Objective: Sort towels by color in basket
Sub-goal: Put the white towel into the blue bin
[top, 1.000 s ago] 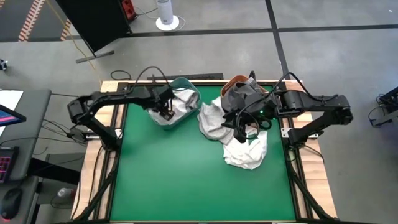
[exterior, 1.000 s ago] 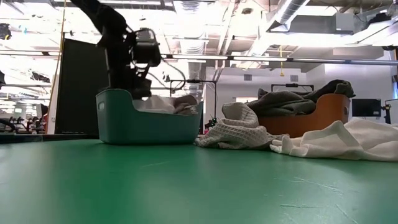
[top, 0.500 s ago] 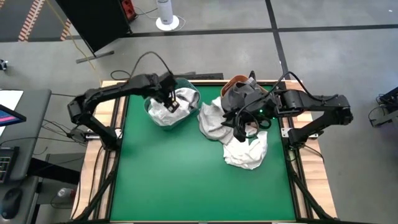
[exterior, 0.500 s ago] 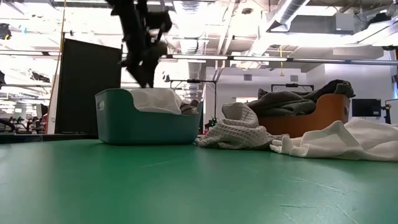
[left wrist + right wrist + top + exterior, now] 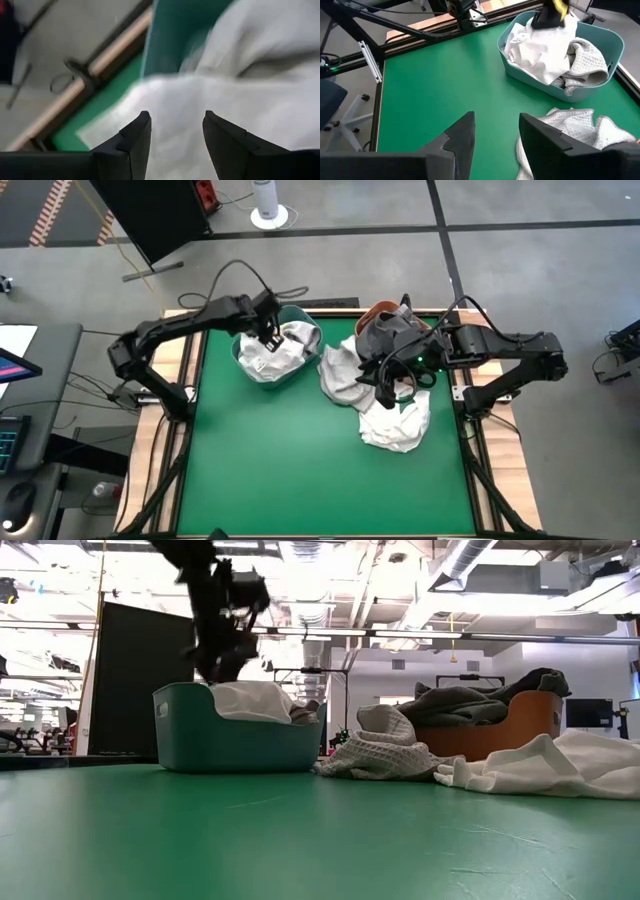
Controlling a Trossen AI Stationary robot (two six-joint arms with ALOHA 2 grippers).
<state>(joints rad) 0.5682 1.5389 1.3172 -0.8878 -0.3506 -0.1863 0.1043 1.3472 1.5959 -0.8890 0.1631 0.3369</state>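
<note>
White and light grey towels (image 5: 277, 352) fill your teal basket (image 5: 235, 740) at the table's (image 5: 300, 470) far left; your left hand (image 5: 270, 336) hovers over them, fingers spread, empty; your right hand (image 5: 383, 392) waits spread above the loose towels (image 5: 392, 420) beside the orange basket (image 5: 500, 732).

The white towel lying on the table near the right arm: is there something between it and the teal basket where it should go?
Yes. The light grey waffle towel lies on the green table between the white towel and the teal basket. Lifted over it, the path looks free; the left gripper hovers over that basket.
</note>
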